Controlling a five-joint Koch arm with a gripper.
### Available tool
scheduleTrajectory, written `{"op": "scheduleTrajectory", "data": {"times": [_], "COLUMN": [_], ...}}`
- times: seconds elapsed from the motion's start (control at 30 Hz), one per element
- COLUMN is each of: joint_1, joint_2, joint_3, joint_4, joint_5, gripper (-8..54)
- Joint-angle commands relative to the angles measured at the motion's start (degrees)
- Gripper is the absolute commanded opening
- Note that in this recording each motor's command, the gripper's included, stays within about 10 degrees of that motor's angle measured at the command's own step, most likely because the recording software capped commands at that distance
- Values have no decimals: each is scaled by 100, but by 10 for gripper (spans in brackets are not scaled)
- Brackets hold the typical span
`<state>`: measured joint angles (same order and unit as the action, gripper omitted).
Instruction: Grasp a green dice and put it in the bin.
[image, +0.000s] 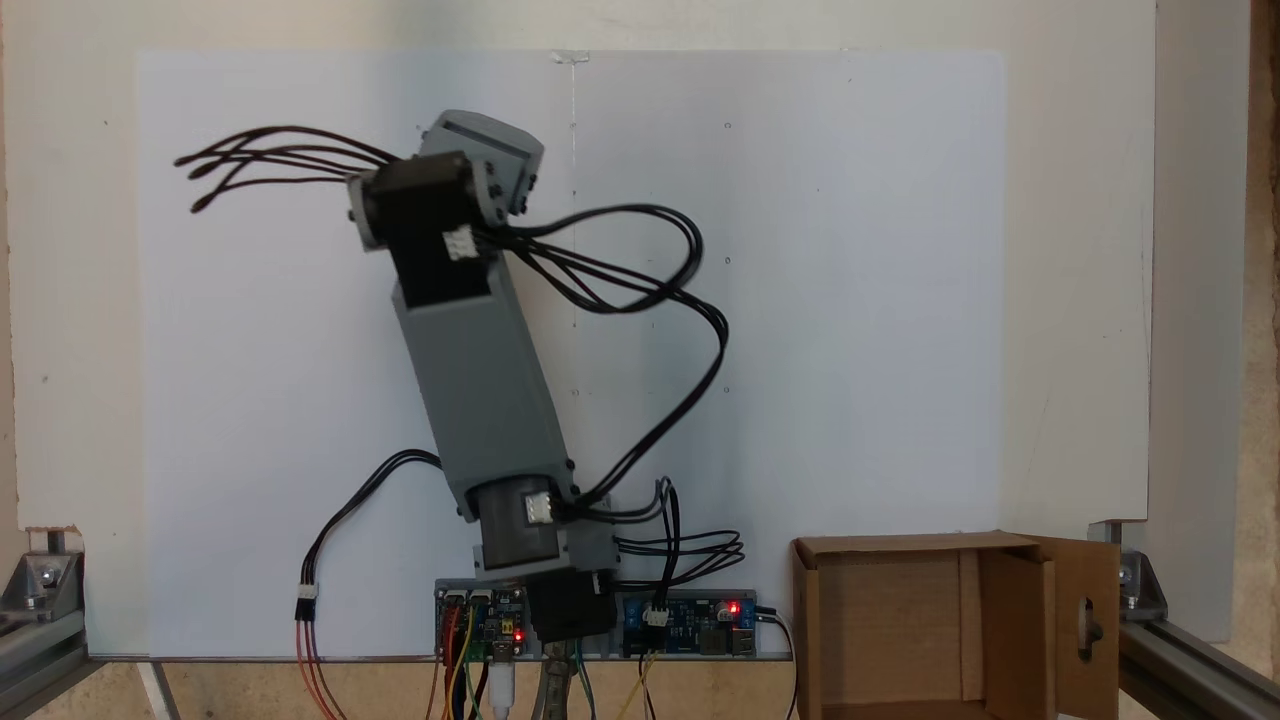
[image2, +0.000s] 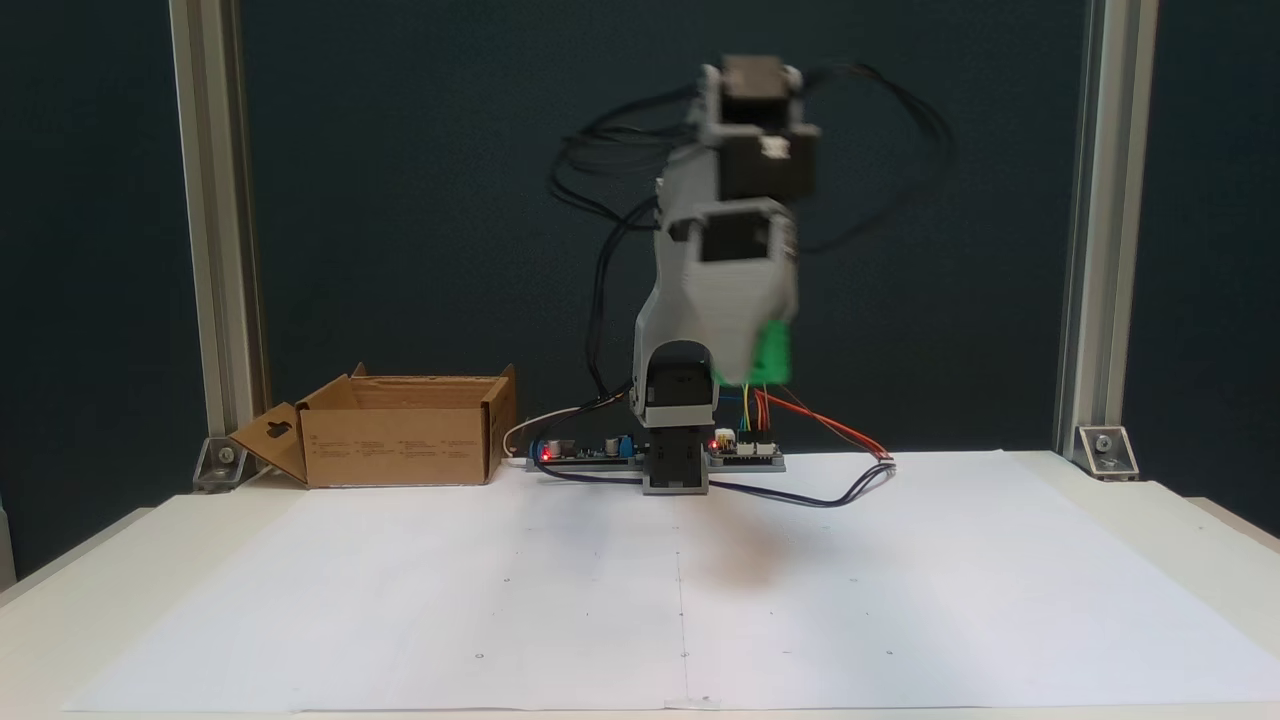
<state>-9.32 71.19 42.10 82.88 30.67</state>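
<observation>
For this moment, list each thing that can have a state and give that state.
green dice: lifted off the table, held at the pincer.
pincer: raised above the paper, closed on the dice, blurred.
bin: open, flaps out, nothing visible inside.
control boards: red lights on.

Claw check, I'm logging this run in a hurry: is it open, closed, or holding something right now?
Claw: closed on the small bright green dice, raised well above the white paper; picture is blurred.
</observation>
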Motion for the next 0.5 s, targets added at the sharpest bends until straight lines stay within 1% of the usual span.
{"op": "scheduleTrajectory", "data": {"times": [0.0, 0.23, 0.47], "joint_1": [334, 1960, 4131], "joint_2": [527, 1564, 2092], "joint_3": [123, 1099, 1925], "joint_4": [9, -62, -62], "joint_5": [-527, -1345, -2689], "gripper": [119, 119, 119]}}
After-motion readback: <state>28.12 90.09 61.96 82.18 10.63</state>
